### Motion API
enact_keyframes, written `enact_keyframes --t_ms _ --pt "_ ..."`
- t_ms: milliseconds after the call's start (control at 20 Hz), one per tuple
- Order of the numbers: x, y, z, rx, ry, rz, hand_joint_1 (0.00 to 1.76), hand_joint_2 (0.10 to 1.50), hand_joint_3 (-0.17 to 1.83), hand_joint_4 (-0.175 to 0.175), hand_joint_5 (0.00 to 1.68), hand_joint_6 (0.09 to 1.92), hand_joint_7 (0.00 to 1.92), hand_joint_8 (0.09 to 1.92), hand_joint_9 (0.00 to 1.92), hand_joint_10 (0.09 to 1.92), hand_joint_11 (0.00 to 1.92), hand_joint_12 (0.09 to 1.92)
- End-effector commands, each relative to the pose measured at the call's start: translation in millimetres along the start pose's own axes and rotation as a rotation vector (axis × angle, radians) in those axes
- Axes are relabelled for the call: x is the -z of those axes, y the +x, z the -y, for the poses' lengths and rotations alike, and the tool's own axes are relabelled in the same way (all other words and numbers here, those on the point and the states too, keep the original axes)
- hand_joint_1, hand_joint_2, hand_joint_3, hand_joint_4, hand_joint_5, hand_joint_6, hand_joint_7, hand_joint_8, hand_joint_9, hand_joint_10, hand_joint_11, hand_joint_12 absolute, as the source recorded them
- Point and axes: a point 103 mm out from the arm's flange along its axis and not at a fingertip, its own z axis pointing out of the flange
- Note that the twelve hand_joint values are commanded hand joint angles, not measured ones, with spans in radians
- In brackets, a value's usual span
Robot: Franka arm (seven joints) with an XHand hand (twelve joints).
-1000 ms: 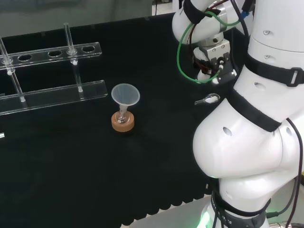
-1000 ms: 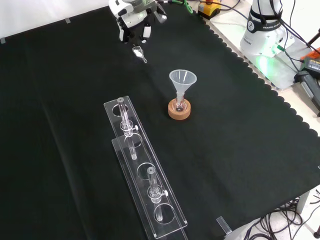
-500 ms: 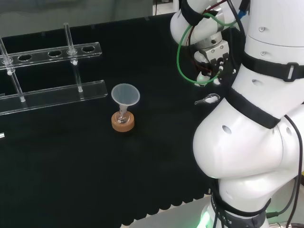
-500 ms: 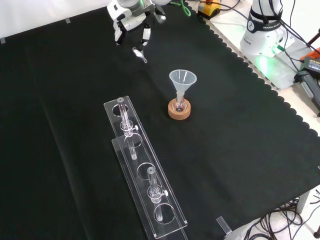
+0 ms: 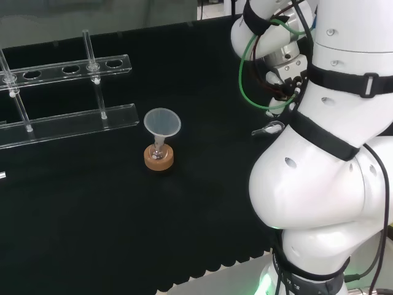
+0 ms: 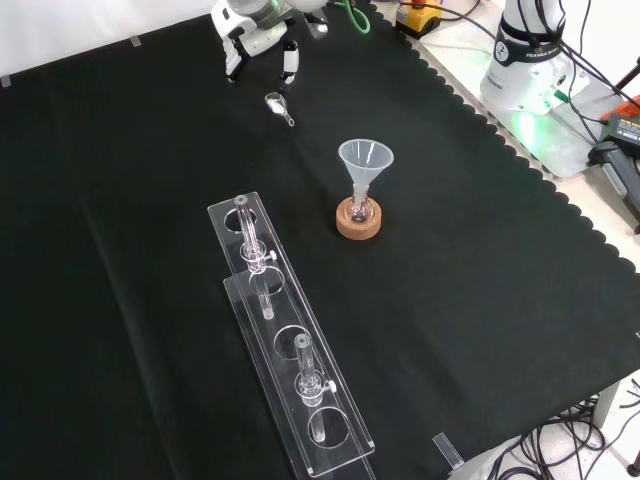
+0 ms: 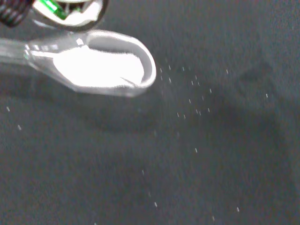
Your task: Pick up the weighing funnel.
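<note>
**Head view, read left to right.**

- **Rack:** a clear acrylic test-tube rack (image 5: 67, 117) stands toward the left edge of the black-cloth table (image 5: 92, 209). I judge it out of harm's way.
- **Funnel:** a large clear cone-shaped funnel (image 5: 162, 121) has its stem in a small flask on a round cork ring (image 5: 158, 159). It stands mid-table, well apart from the work.
- **Task piece:** the small clear scoop-shaped weighing funnel (image 5: 268, 128) lies flat on the cloth toward the right edge, close to the arm's own white links. In the front view this is near the table's far edge.

**Risks, as I judge them from the console.**

- The piece is low, smooth and clear. Fingertips closing a little off its middle could skid it across the cloth or flip it instead of lifting it.
- Its short stem is the thin part, and a pinch there could let it swivel.
- A misplaced descent is my main worry. The wrist view catches the scoop only in part, which suggests the palm is not centred over it.

**Black and white robot hand** (image 6: 258, 28): in the front view it hangs above the weighing funnel and apart from it, a little nearer the far edge. Its fingers (image 6: 290, 62) are partly bent, apart and pointing down. It holds nothing and touches nothing.
</note>
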Motion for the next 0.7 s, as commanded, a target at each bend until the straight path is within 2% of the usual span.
enact_keyframes --t_ms 50,300,550,700 --pt "-17.3 -5.4 8.2 0.013 0.080 0.028 0.85 0.57 0.55 -0.067 0.42 0.62 0.61 0.75 0.70 0.61 0.68 1.25" --pt "-23.7 -7.3 12.2 0.022 0.120 0.018 0.80 0.56 0.52 -0.077 0.37 0.47 0.47 0.78 0.56 0.70 0.58 1.29" --pt "-36.3 -1.4 10.3 0.040 0.144 -0.004 0.77 0.56 0.50 -0.081 0.36 0.39 0.43 0.78 0.51 0.72 0.54 1.30" --pt "-43.3 9.9 4.3 0.067 0.148 -0.016 0.77 0.56 0.49 -0.081 0.37 0.36 0.42 0.78 0.50 0.73 0.53 1.31"
